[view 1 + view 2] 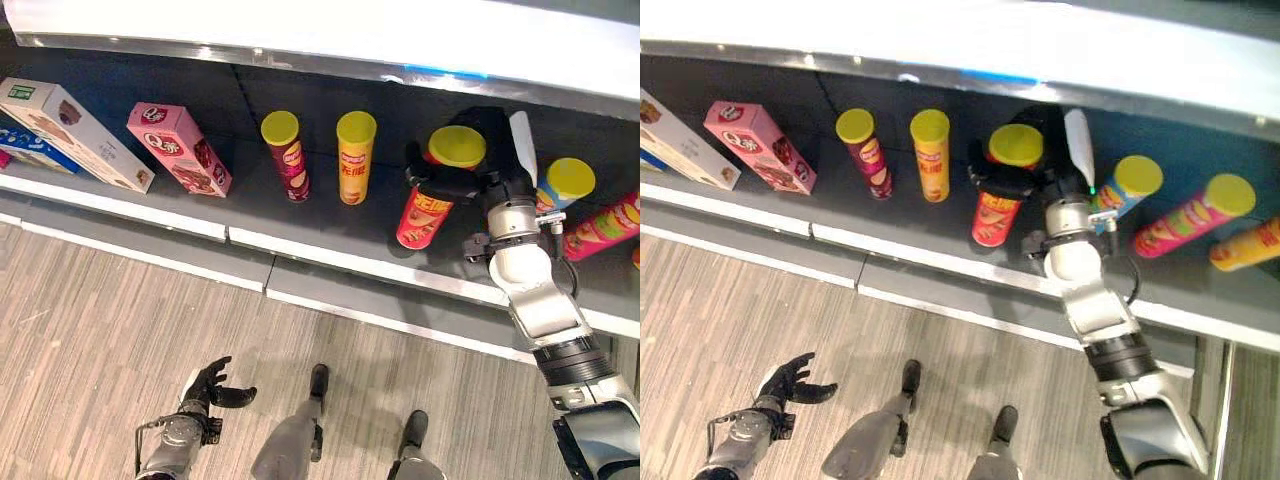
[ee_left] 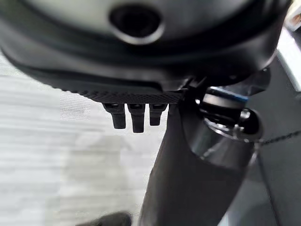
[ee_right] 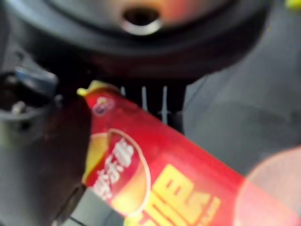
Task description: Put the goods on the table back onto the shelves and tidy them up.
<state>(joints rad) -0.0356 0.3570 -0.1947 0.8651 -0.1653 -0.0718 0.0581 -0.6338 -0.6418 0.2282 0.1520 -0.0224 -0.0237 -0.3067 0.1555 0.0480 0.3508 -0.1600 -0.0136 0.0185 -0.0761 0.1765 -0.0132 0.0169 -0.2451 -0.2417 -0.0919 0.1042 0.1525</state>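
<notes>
While the right hand (image 1: 470, 185) grips the red can (image 1: 425, 215) on the shelf (image 1: 330, 255), placing is underway. Next: set it upright w/ the others, then let go. Left hand (image 1: 212, 385) hangs relaxed, empty.

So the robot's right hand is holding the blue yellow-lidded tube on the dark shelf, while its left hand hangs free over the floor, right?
Not quite: the right hand grips the red yellow-lidded tube, as the right eye view shows. The blue yellow-lidded tube stands untouched beside it on the dark shelf. The left hand does hang free.
</notes>
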